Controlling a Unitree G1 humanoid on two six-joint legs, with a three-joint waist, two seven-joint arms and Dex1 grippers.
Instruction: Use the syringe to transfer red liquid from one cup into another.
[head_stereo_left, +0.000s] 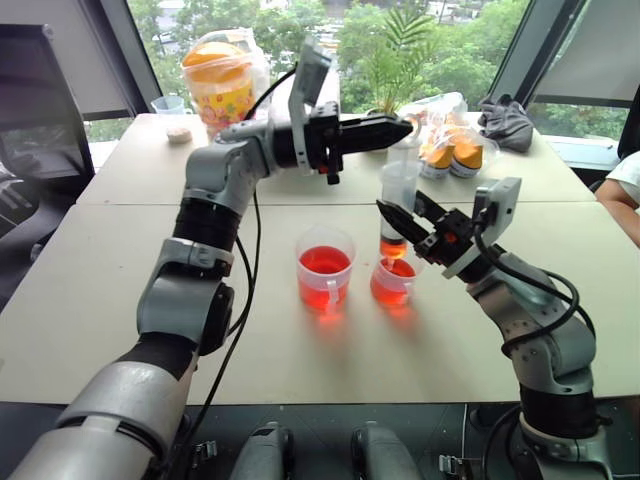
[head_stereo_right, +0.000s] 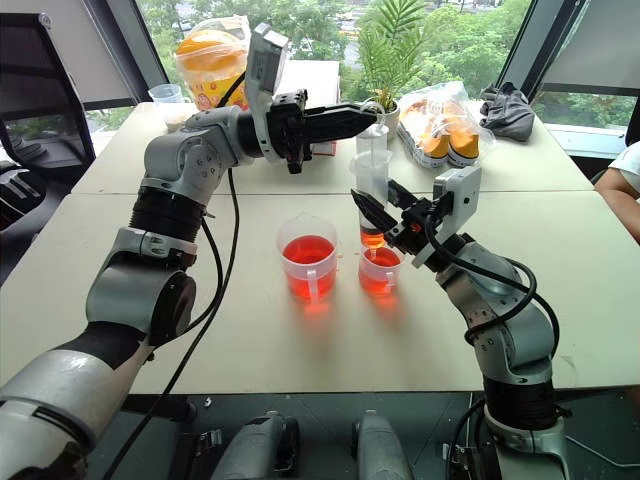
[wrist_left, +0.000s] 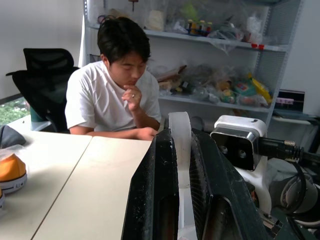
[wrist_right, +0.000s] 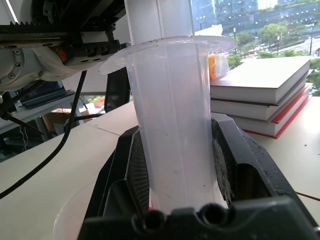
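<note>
Both grippers are clamped on the syringe (head_stereo_right: 372, 190), which stands upright over the smaller cup (head_stereo_right: 380, 270). The right gripper (head_stereo_right: 375, 215) squeezes the wide clear barrel between its two black fingers (wrist_right: 131, 170), low on the tube and below the flange, as the right wrist view shows with the barrel pressed between both pads. The left gripper (head_stereo_right: 362, 115) reaches in level from the robot's left and its fingers (wrist_left: 155, 190) are drawn together on the white plunger stem (wrist_left: 180, 145) near its top, above the barrel's flange; the left wrist view shows the stem pinched tight between the pads.

A short band of red liquid (head_stereo_right: 372, 238) sits in the bottom of the barrel, and the syringe's lower end reaches down to the mouth of the smaller cup, which holds red liquid too. Just beside it on the robot's left stands the larger handled cup (head_stereo_right: 307, 262), also with red contents, apart from both grippers. Both cups rest on the pale table (head_stereo_right: 250, 330).

A person in a white shirt (wrist_left: 107, 95) sits at the table on the robot's right.
</note>
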